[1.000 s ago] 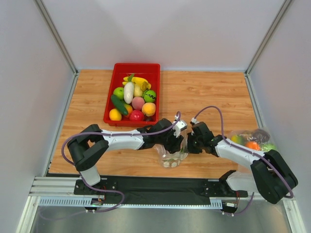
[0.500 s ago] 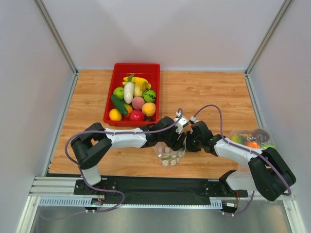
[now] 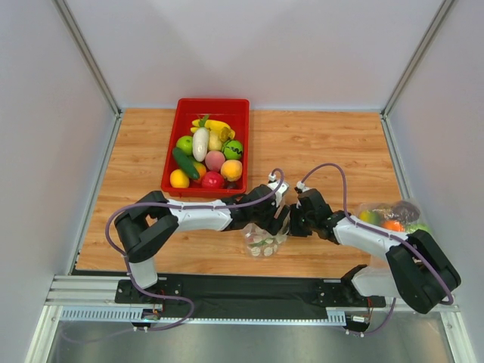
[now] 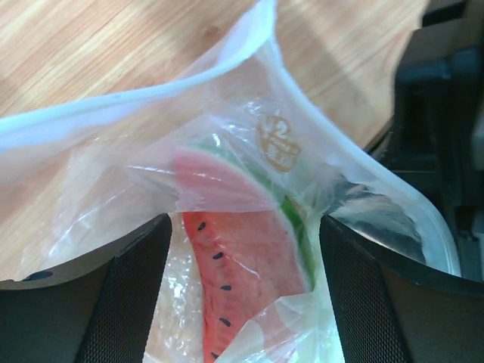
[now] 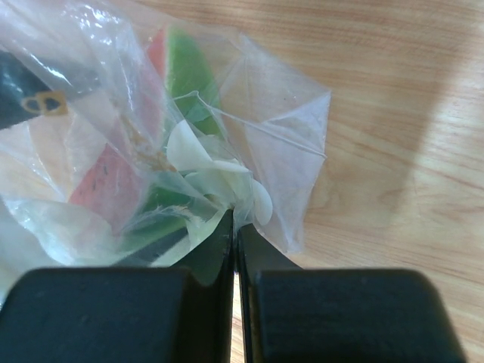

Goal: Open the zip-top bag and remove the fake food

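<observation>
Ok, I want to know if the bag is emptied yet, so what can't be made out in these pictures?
Top view: the bag is too small there to read its contents.
Left wrist view: the watermelon slice runs off the bottom edge; crumpled plastic hides anything under it.
Right wrist view: the right hand pinches bunched plastic; which part of the bag it grips cannot be told.

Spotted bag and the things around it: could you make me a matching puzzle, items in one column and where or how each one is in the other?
Column one:
1. zip-top bag
2. watermelon slice
3. red tray
4. right pincer

Column two:
a. shut on a fold of the bag
b. far side, filled with toy fruit
c. inside the bag
d. clear plastic, white dots

Pairs: 1-d, 2-c, 3-b, 4-a
</observation>
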You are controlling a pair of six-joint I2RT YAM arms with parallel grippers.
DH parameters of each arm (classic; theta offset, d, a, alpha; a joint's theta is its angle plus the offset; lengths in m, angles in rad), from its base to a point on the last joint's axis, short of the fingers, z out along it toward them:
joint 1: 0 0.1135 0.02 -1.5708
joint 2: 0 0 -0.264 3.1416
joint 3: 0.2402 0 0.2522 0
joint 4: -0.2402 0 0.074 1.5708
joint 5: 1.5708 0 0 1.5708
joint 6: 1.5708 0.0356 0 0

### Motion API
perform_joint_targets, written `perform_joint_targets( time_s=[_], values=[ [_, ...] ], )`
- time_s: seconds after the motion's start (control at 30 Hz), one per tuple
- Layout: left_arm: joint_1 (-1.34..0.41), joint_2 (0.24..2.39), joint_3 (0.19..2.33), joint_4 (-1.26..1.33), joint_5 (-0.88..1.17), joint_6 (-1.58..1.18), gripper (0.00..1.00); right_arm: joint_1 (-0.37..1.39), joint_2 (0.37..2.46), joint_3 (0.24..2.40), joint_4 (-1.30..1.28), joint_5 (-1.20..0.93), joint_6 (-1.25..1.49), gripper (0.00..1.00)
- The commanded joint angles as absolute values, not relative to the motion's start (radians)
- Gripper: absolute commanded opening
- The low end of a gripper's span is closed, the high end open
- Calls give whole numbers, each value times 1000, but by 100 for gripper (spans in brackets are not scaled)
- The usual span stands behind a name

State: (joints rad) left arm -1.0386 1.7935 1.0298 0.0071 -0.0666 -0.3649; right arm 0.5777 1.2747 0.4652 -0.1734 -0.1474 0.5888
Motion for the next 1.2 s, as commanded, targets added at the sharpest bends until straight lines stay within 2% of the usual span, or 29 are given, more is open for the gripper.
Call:
perform_joint_targets(
  time_s=[0.0,0.37,0.47,0.57,0.6,0.67,0.7,0.8,0.9,1.17],
  values=[
    [-1040,1799,1037,-29,-114,-422,86,575,1275,439,-190,-123,571,0],
    [-1049,1867,1061,-93,-66,-437,86,575,1250,446,-213,-117,569,0],
    [-1065,1887,1088,-127,-95,-423,83,577,1249,443,-212,-120,574,0],
    [-1071,1910,1117,-173,-118,-414,57,575,1241,439,-210,-117,577,0],
    [-1072,1911,1124,-193,-135,-411,45,574,1238,437,-212,-115,575,0],
    [-1074,1904,1121,-199,-147,-408,36,575,1233,434,-216,-114,575,0],
    [-1074,1898,1112,-198,-159,-405,26,575,1232,433,-218,-112,577,0],
    [-1074,1847,1088,-189,-178,-394,10,574,1235,433,-218,-107,578,0],
    [-1074,1767,1056,-161,-155,-385,0,575,1238,437,-221,-106,583,0],
    [-1072,1603,985,-92,-22,-371,0,571,1241,469,-244,-87,572,0]
  ],
)
